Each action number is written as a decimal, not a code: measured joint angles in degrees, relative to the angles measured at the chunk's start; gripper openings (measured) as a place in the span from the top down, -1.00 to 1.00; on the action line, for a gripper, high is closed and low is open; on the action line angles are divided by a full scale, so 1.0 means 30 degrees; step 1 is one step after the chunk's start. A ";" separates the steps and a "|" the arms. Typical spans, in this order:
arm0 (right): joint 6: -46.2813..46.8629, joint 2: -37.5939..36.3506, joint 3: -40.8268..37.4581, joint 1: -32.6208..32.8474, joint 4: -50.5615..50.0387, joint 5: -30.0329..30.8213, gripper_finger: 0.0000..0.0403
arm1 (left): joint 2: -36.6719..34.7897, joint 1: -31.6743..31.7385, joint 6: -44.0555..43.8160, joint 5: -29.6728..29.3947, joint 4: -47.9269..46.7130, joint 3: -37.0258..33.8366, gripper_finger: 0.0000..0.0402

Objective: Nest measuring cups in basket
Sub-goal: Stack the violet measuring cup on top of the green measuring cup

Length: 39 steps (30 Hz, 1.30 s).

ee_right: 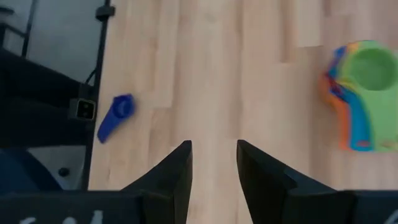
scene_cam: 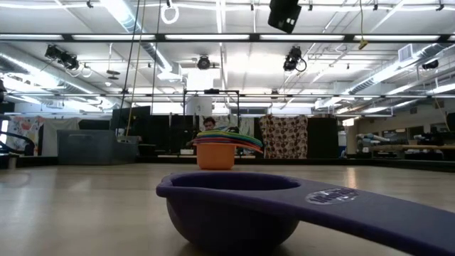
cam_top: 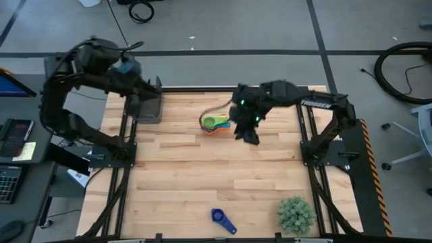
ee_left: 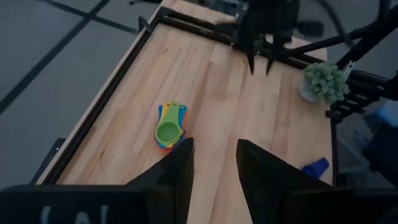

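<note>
Table: pale wooden butcher-block top point(cam_top: 202, 175) in a black metal frame; every place below is given from the nested stack of cups.
Left arm: moving over the table's far left corner, well apart from the stack.
Right arm: reaches in from the right side, its wrist just right of the stack.
Basket: small dark grey-brown rectangular tray with low walls point(cam_top: 149, 108), on the table left of the stack, right under the left arm; no cup is visible in it.
Plant: spiky green plant in a small white pot, well apart from the stack at the near right corner.
Left gripper point(ee_left: 212, 165): two dark fingers a narrow gap apart, nothing between them, touching nothing; the stack lies on the wood ahead of them.
Right gripper point(ee_right: 212, 163): dark fingers slightly parted, empty, above bare wood just beside the stack, not touching it.
Nested stack: plastic measuring cups point(cam_top: 216, 124) on the bare table; green on top, with yellow, red, light blue and orange below, handles fanned.
Loose cup: dark blue plastic scoop with a flat handle point(cam_top: 223, 219), alone near the front edge, well apart from the stack.
</note>
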 joint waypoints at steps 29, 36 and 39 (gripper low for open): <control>0.4259 0.0646 -0.8298 0.7075 1.5690 0.6035 0.36 | -0.0862 0.0007 0.0811 -0.0066 -0.0004 0.0000 0.37; 0.4935 0.3290 -0.7993 0.7864 1.7153 0.5167 0.36 | -0.0862 0.0007 0.0811 -0.0061 -0.0004 -0.0015 0.37; 0.5274 0.4306 -0.7678 0.8124 1.7109 0.4818 0.36 | -0.0862 0.0007 0.0800 -0.0058 0.0000 -0.0015 0.37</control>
